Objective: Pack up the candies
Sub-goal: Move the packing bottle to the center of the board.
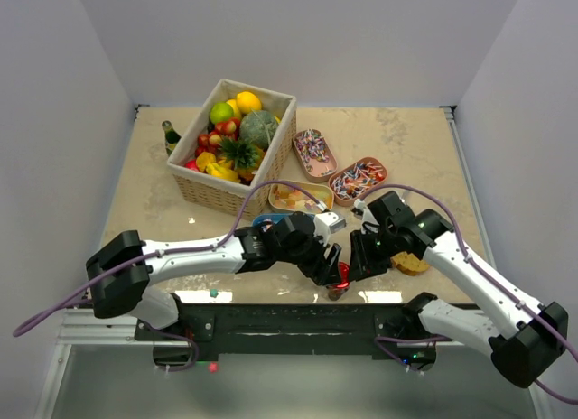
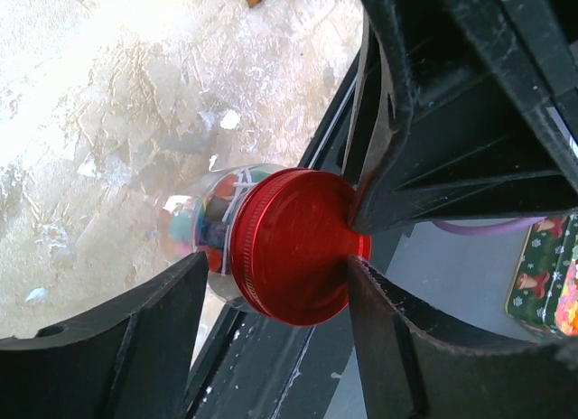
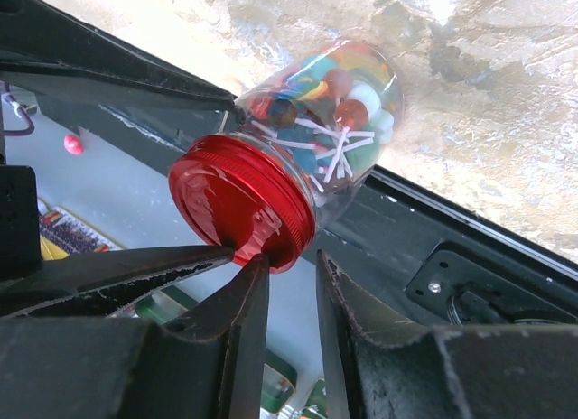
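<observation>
Candies: pastel pieces fill the clear jar, which hangs tilted over the near edge of the table, between my two arms.
Red lid: it sits on the jar's mouth. I cannot tell whether it is fully threaded.
Left gripper: its fingers span the lid's width and, by my reading, pinch it.
Right gripper: its tips are narrowly parted astride the lid's rim. One touches it, but I cannot tell if they bite.
Step in hand: I judge it to be seating the lid. To do it well, I want one claw holding firm while the other turns. The axis should stay straight and the squeeze modest, so the jar cannot slip off the edge.
Beyond: more sweets lie in the trays beside the fruit basket.
</observation>
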`<control>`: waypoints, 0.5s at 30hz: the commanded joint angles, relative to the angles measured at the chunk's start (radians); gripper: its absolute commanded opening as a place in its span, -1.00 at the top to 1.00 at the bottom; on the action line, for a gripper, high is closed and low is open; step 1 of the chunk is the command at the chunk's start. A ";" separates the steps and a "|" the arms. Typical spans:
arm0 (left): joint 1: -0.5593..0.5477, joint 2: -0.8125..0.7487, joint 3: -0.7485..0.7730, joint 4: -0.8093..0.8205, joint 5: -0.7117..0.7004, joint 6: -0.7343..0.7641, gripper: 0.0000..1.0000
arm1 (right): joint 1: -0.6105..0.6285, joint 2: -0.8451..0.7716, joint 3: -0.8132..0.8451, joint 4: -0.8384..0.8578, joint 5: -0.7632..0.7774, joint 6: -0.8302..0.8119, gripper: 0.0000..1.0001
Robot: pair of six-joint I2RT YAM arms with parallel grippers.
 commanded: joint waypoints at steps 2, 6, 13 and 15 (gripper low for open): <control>-0.011 0.077 -0.120 -0.218 -0.065 0.038 -0.35 | 0.002 0.040 -0.024 -0.010 0.132 -0.030 0.39; -0.011 0.062 -0.064 -0.238 -0.120 0.033 -0.64 | 0.001 0.046 -0.001 0.000 0.131 -0.031 0.32; -0.011 -0.044 0.091 -0.307 -0.276 0.045 -0.99 | 0.001 0.048 0.032 0.033 0.122 -0.005 0.22; -0.009 -0.113 0.102 -0.301 -0.318 0.056 -0.99 | 0.001 0.051 0.033 0.046 0.122 -0.002 0.21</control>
